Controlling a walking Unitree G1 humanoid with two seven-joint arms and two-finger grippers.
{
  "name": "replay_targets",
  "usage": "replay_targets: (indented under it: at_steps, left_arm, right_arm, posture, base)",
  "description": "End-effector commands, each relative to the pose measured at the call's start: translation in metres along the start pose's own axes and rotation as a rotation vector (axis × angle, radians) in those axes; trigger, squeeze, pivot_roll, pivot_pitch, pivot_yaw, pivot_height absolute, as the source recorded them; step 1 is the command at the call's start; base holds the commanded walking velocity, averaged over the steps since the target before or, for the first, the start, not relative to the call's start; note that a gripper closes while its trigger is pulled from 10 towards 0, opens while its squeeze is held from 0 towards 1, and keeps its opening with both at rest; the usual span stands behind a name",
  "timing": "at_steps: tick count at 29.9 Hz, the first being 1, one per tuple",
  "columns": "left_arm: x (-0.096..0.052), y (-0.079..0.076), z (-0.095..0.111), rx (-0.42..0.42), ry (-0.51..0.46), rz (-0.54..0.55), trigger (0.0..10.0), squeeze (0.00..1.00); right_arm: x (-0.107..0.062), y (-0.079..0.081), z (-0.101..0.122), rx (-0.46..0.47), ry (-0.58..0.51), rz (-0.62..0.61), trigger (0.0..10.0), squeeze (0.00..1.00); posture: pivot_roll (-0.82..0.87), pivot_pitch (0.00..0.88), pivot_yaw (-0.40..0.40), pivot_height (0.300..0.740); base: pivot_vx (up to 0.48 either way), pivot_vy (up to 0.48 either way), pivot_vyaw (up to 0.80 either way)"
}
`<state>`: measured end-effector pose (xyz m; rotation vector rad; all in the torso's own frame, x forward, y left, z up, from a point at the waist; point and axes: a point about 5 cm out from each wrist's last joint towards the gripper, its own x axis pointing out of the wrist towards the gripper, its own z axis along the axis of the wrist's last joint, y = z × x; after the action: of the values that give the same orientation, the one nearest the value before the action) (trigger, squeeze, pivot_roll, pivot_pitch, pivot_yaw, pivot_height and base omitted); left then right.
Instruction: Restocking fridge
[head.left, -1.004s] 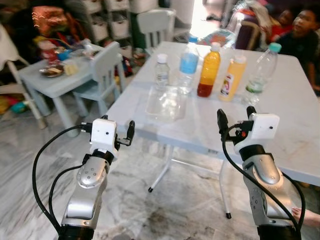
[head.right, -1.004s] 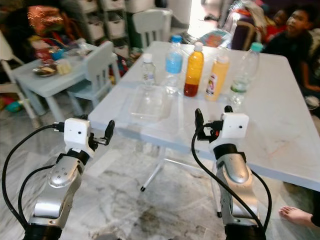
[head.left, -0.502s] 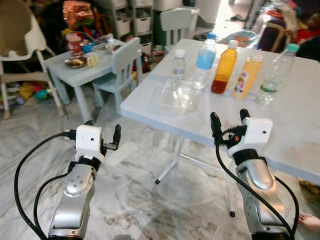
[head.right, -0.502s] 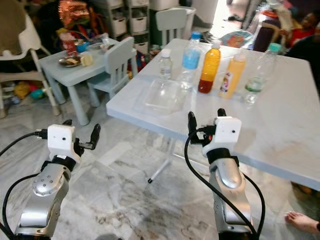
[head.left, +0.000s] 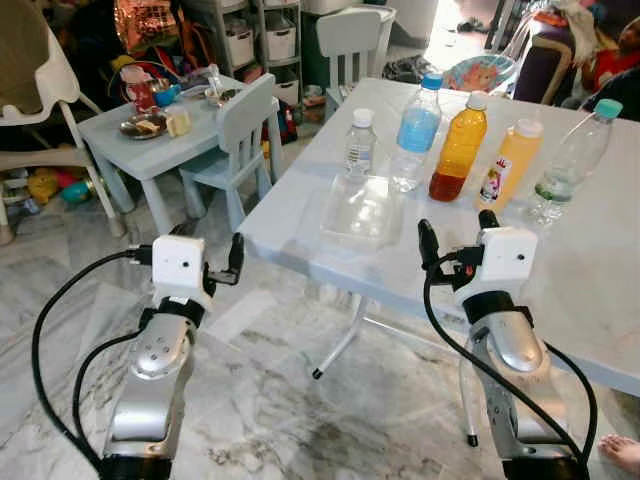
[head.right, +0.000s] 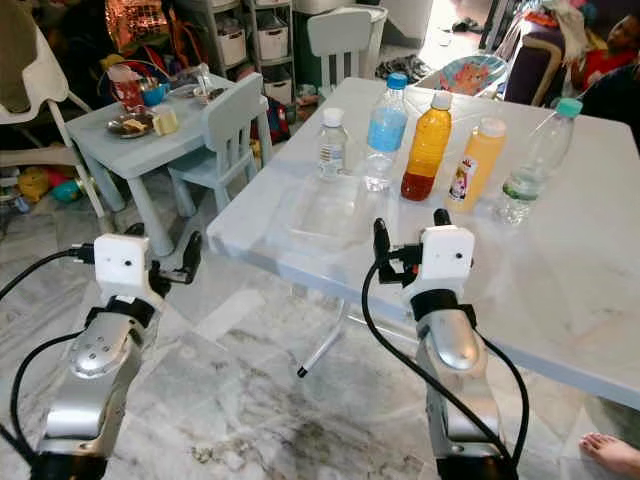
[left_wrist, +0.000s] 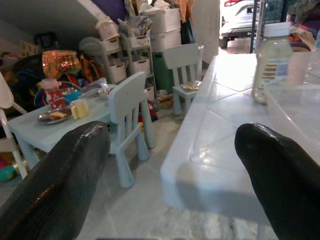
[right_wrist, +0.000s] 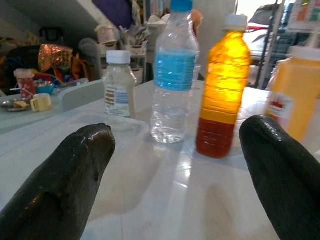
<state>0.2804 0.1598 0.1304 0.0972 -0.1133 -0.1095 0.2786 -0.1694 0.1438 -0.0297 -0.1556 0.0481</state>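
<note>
Ahead of the right claw (head.left: 454, 236), whose fingers stand apart and empty just over the near edge of the pale grey square bench (head.left: 600, 270), a clear shallow plastic tray (head.left: 358, 208) lies; beyond it stand a small clear bottle with a white cap (head.left: 359, 146), a blue-labelled water bottle (head.left: 416, 132), an amber juice bottle (head.left: 458, 148), a yellow juice bottle (head.left: 509, 164) and a teal-capped clear bottle (head.left: 570, 164). Left claw (head.left: 212, 248), fingers also spread, hovers beside the bench edge above the marble floor (head.left: 280, 400).
</note>
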Motion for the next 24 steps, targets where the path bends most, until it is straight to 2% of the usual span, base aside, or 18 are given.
replay_targets:
  at_steps: [1,9,16,24]
  left_arm:
    - [0.000,0.002,-0.002,0.004,0.008,0.010,10.0,0.00]
    - [0.000,0.001,-0.002,-0.006,0.006,0.019,10.0,0.00]
    - [0.000,0.005,-0.002,0.006,0.003,0.049,10.0,0.00]
    - [-0.002,0.008,-0.002,0.022,0.008,0.057,10.0,0.00]
  right_arm:
    - [-0.001,0.002,-0.004,0.001,0.034,0.009,10.0,0.00]
    - [-0.004,0.006,-0.001,0.040,0.015,0.043,10.0,0.00]
    - [-0.005,0.009,0.000,0.039,0.008,0.070,10.0,0.00]
    - [-0.003,0.013,0.001,0.077,-0.001,0.090,10.0,0.00]
  posture:
    - [0.01,0.011,0.013,0.740]
    - [0.01,0.013,0.011,0.740]
    - [0.01,0.015,0.011,0.740]
    - [0.02,0.026,0.019,0.740]
  base:
    - [0.322,0.000,0.00]
    - [0.319,0.000,0.00]
    - [0.000,0.000,0.00]
    - [0.000,0.000,0.76]
